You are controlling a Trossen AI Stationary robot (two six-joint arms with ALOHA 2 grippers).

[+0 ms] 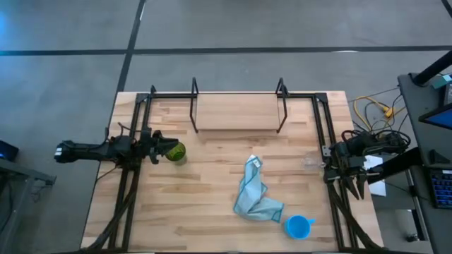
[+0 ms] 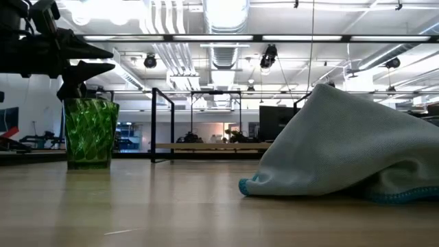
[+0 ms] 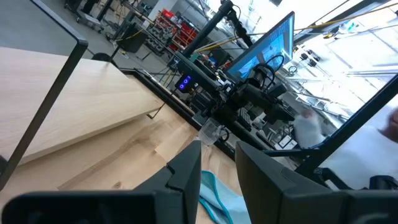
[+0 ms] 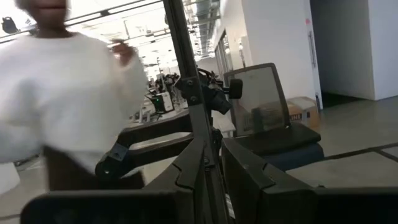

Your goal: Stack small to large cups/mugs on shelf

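Observation:
The dark green cup (image 1: pixel 175 151) stands upright on its base at the table's left; it also shows in the low view (image 2: pixel 89 134). My left gripper (image 1: pixel 161 147) is level just above the cup's rim (image 2: pixel 110 60), its fingers a little apart and empty. The clear glass (image 1: pixel 311 161) stands at the right, and the blue cup (image 1: pixel 298 226) with a handle stands near the front right. The wooden shelf (image 1: pixel 236 116) stands at the table's far side. My right gripper (image 1: pixel 333 156) waits slightly open at the right edge beside the glass.
A light blue cloth (image 1: pixel 254 196) lies crumpled in the table's middle, between the green cup and the blue one. Black frame rails (image 1: pixel 134 141) run along both table sides. A person in white (image 4: pixel 68 93) stands beyond the table's right side.

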